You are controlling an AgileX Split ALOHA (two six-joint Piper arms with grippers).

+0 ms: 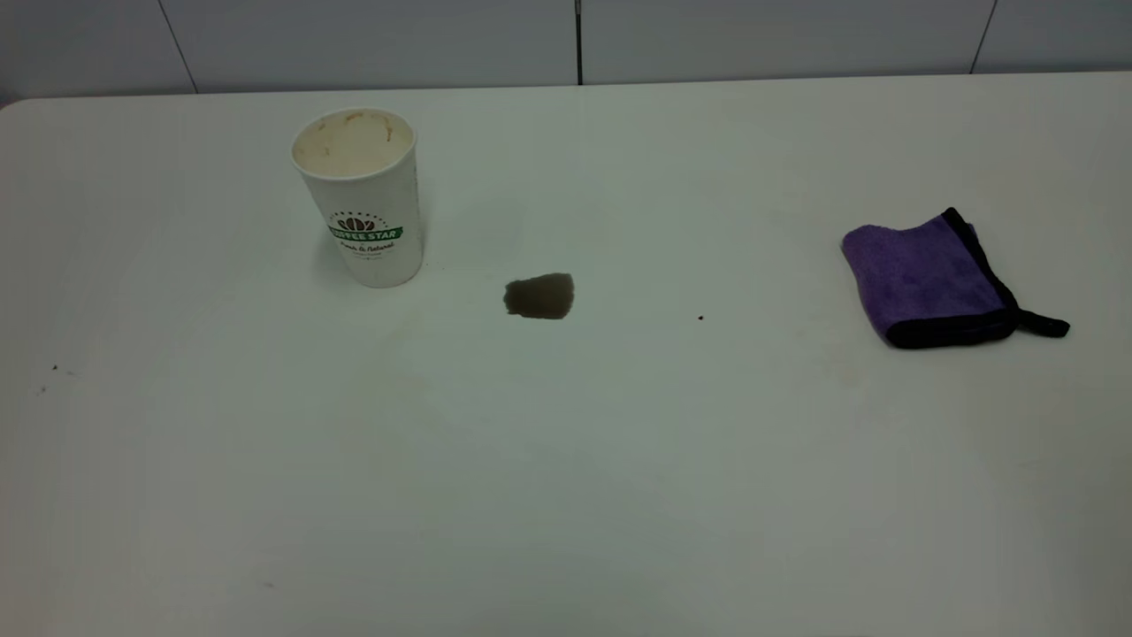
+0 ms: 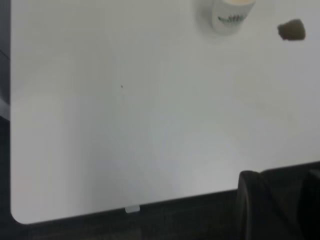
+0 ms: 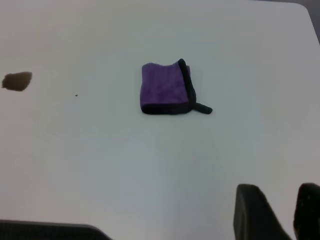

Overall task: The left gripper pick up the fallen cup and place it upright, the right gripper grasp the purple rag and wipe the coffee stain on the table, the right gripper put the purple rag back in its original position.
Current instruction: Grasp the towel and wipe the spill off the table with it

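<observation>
White table [image 1: 566, 495]: purple rag [image 3: 165, 90] well apart from right end effector [image 3: 280, 212].

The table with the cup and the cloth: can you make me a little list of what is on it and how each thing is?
cup: standing upright, empty, brown marks inside
coffee stain: still on the table, beside the cup, not touching
purple rag: folded, lying flat, far from the stain
left claw: back at the table's near edge, holding nothing
right claw: short of the rag, holding nothing

White green-banded cup [image 1: 358, 199], brown coffee stain [image 1: 539, 295], black-edged purple rag [image 1: 929, 281].
</observation>
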